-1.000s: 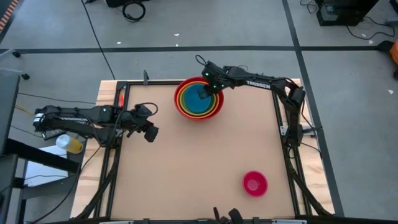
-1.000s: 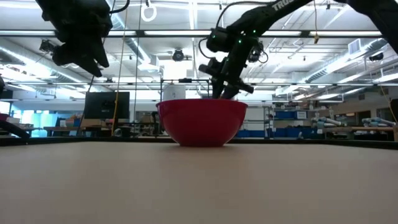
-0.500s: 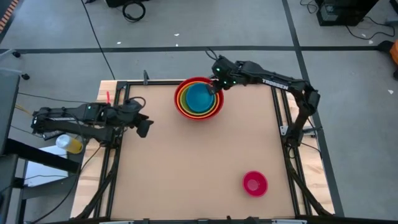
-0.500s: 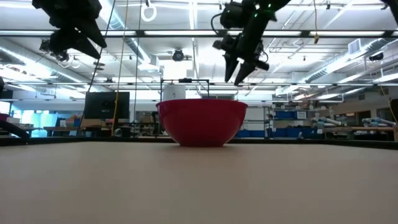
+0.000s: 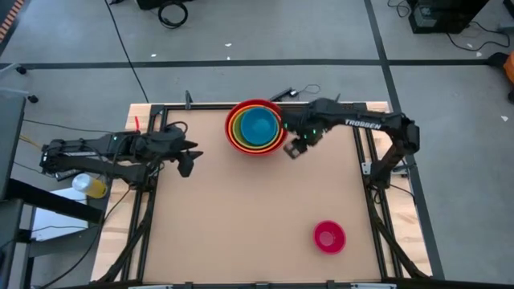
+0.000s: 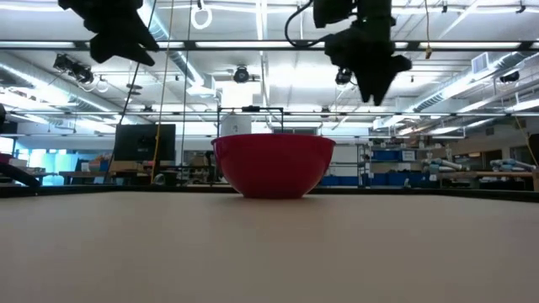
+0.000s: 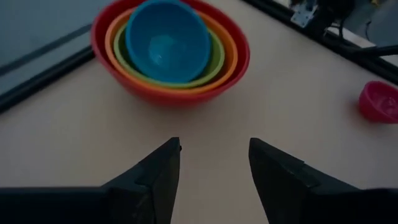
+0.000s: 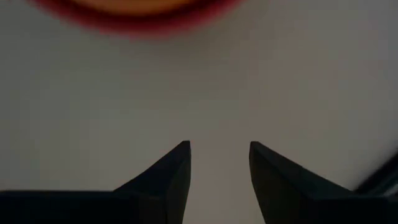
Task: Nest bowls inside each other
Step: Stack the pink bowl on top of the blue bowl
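Note:
A nested stack of bowls (image 5: 256, 127) stands on its base near the table's far edge: red outermost, then orange, green and a blue bowl (image 7: 166, 41) innermost. A small pink bowl (image 5: 329, 237) sits alone near the front right. My right gripper (image 5: 295, 148) hovers open just right of the stack, pointing down, with nothing between its fingers (image 8: 219, 155). My left gripper (image 5: 187, 164) is open and empty at the table's left edge, aimed at the stack.
The table's black frame rails (image 5: 365, 168) run along its edges. A yellow object (image 5: 92, 187) lies off the table at the left. Bare tabletop (image 5: 241, 217) spreads between the stack and the pink bowl.
My right gripper has let go of the blue bowl, which stays in the stack, risen clear, and swung off toward the table's right and near side, tipping to point down. My left gripper has risen a little.

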Motion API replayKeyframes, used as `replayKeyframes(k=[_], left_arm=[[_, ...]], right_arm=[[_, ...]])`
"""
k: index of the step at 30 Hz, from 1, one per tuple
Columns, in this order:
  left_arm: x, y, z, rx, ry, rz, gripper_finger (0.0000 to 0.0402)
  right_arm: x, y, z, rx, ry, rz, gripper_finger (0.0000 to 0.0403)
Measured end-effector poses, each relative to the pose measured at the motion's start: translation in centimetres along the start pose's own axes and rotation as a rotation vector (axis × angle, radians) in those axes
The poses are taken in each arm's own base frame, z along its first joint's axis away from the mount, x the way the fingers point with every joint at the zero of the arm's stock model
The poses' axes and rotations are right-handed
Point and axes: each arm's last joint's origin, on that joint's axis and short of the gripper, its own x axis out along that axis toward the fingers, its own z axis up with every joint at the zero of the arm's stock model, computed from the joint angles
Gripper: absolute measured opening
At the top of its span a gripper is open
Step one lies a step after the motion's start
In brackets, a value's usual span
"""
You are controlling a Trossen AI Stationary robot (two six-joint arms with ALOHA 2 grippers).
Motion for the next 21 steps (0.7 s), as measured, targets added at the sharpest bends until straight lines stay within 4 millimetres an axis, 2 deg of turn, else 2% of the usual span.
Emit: replayKeyframes(k=[7,12,17,21], left_arm=[[1.4,-0.3,0.9,0.017,-0.027,-0.006,0.0192],[3.1,-0.8,1.1,0.047,0.012,-0.027,0.0192],[5.5,-1.4,1.7,0.081,0.037,-0.108,0.0192],[7.5,-2.0,2.2,0.067,0.049,-0.206,0.0192]], right_arm=[[2.7,3.6,-5.3,-0.012,0.122,-0.014,0.0167],[3.2,5.2,-9.3,0.01,0.146,-0.03,0.0167],[2.9,5.4,-12.9,0.041,0.167,-0.034,0.0167],[2.6,4.7,-16.3,0.072,0.24,-0.009,0.0167]])
